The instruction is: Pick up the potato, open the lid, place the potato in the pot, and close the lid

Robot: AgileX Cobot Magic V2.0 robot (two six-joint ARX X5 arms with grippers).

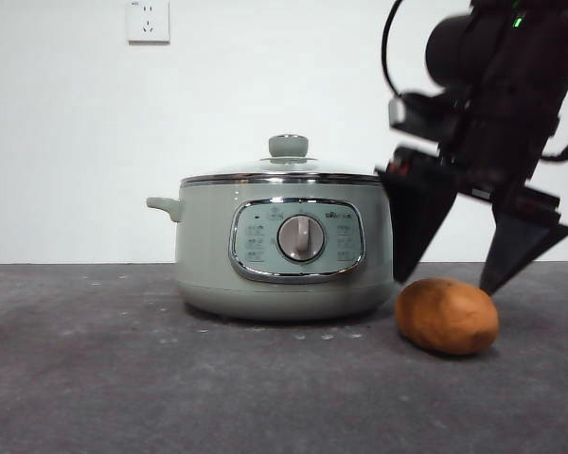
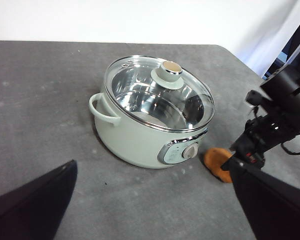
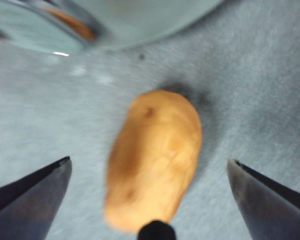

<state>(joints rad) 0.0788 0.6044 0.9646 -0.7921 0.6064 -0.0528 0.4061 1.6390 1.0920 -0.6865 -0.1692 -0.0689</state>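
The pot (image 1: 284, 255) sits on the grey table (image 1: 123, 378) with the lid (image 1: 282, 168) closed on it, and my left gripper (image 2: 150, 210) waits well off from it, jaws spread. Just beside the pot's dial side lies the potato (image 1: 447, 316) on the table, and my right gripper (image 1: 469, 270) hangs right over it, jaws wide open with one on each side, neither touching it.

Arm hardware: all black.
Right gripper (image 1: 452, 276) showing wedge-shaped pointed jaws, looping black cable, green LED glowing on upper housing.
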